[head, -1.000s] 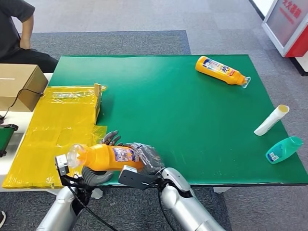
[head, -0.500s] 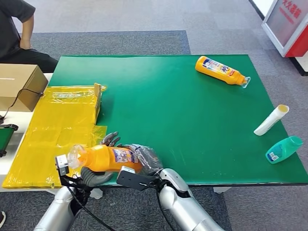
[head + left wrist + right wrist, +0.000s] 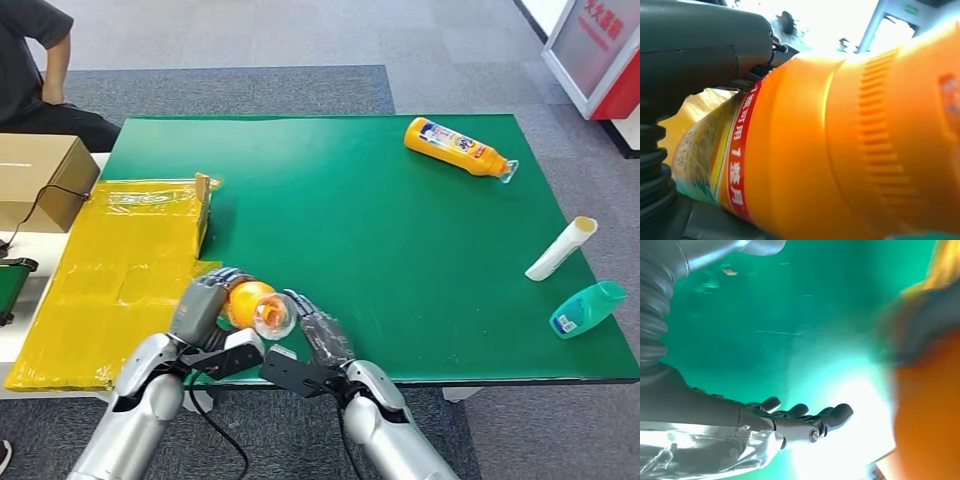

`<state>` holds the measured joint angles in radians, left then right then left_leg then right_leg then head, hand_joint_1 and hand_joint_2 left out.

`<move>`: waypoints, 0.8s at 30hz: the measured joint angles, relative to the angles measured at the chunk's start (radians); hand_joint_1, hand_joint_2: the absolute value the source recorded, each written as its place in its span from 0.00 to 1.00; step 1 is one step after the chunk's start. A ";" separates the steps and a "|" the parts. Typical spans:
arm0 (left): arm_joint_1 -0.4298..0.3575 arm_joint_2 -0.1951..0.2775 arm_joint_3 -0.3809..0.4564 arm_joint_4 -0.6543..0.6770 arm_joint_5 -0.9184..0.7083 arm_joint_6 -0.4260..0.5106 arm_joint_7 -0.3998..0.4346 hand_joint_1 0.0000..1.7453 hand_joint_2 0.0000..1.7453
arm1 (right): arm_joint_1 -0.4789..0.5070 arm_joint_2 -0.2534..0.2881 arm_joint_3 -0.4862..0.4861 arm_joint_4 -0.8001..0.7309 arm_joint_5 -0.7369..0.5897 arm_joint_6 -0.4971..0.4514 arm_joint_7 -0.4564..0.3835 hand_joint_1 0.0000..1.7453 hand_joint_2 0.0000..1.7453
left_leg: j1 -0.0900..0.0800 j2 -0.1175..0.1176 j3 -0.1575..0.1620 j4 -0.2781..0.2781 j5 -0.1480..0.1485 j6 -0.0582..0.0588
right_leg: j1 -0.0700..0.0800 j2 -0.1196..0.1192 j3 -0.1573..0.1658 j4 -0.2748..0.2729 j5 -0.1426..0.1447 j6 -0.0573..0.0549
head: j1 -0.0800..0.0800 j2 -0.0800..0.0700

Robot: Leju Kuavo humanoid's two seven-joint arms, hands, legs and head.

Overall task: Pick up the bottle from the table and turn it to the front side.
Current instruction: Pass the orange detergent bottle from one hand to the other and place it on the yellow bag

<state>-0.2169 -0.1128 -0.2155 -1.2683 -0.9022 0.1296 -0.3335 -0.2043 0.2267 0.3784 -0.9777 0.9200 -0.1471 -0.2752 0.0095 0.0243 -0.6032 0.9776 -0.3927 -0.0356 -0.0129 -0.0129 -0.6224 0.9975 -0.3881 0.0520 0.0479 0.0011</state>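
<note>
The left hand (image 3: 202, 308) grips the orange plastic bottle (image 3: 253, 305) over the near edge of the green table (image 3: 362, 230), its clear cap facing the robot, while the right hand (image 3: 317, 328) lies open just beside it, the bottle's label mostly hidden.

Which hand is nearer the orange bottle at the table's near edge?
Left. The left hand grips the orange bottle; the right hand is open just beside its clear cap end.
</note>
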 joint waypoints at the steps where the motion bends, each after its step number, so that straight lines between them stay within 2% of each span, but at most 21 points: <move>1: 0.002 0.011 0.009 -0.033 -0.038 0.006 0.020 1.00 1.00 | 0.014 -0.004 -0.013 -0.017 0.003 0.005 0.000 0.00 1.00 | 0.000 0.000 -0.001 0.000 0.001 -0.001 | 0.000 0.000 -0.001 0.000 0.001 0.000 | 0.000 0.000; 6: 0.004 0.050 0.059 -0.140 -0.178 0.031 0.066 1.00 1.00 | 0.052 -0.014 -0.066 -0.076 0.008 0.025 -0.001 0.00 1.00 | 0.001 0.000 -0.003 0.000 0.004 -0.001 | 0.001 0.000 -0.002 0.001 0.001 -0.001 | 0.000 0.000; 10: -0.003 0.083 0.078 -0.166 -0.441 0.060 0.190 1.00 1.00 | 0.069 -0.015 -0.102 -0.107 0.009 0.042 -0.001 0.00 1.00 | 0.001 0.000 -0.003 0.000 0.003 -0.001 | 0.001 0.000 -0.003 0.001 0.001 -0.001 | 0.000 0.000; 13: -0.030 0.120 0.078 -0.152 -0.555 0.029 0.270 1.00 1.00 | 0.075 -0.015 -0.125 -0.124 0.009 0.052 -0.002 0.00 1.00 | 0.001 0.000 -0.003 0.000 0.003 -0.001 | 0.001 0.000 -0.003 0.001 0.001 -0.001 | 0.000 0.000; 17: -0.084 0.170 0.072 -0.047 -0.567 0.004 0.312 1.00 1.00 | 0.079 -0.015 -0.141 -0.132 0.002 0.062 -0.014 0.00 1.00 | 0.001 0.000 -0.003 0.000 0.004 -0.001 | 0.001 0.000 -0.003 0.001 0.001 -0.001 | 0.000 0.000; 21: -0.137 0.211 0.044 0.150 -0.565 0.054 0.347 1.00 1.00 | 0.080 -0.014 -0.144 -0.130 -0.021 0.066 -0.030 0.00 1.00 | 0.001 0.000 -0.003 0.000 0.004 -0.001 | 0.001 0.000 -0.004 0.001 0.001 -0.001 | 0.000 0.000; 24: -0.160 0.217 0.044 0.276 -0.565 0.091 0.347 1.00 1.00 | 0.085 -0.014 -0.145 -0.126 -0.029 0.072 -0.038 0.00 1.00 | 0.001 0.000 -0.003 0.000 0.004 -0.001 | 0.001 0.001 -0.004 0.001 0.002 -0.001 | 0.000 0.000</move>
<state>-0.3774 0.1044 -0.1718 -0.9920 -1.4676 0.2202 0.0134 -0.1192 0.2128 0.2332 -1.1035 0.8910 -0.0753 -0.3135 0.0102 0.0244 -0.6065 0.9776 -0.3889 -0.0367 -0.0117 -0.0124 -0.6262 0.9984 -0.3866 0.0510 0.0481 0.0011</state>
